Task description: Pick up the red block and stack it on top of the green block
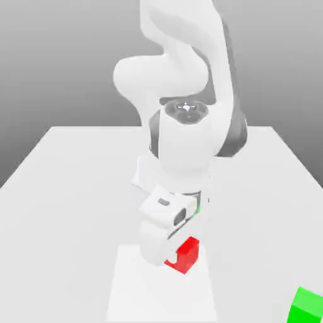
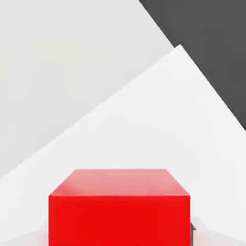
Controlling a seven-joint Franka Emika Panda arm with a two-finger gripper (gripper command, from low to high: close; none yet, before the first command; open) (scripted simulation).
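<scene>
**Robot hand low over red block, green block far off**

Reaching down: white hand sitting right at the red block, hiding part of it in the exterior view. Fingers: cannot tell whether apart, together or clamped. Filling the near foreground of the hand view: the red block, top and one side face showing. Resting under it: a white square mat lying on the pale desk. Standing well apart at the exterior view's lower right: the green block, cut by the edge.
</scene>
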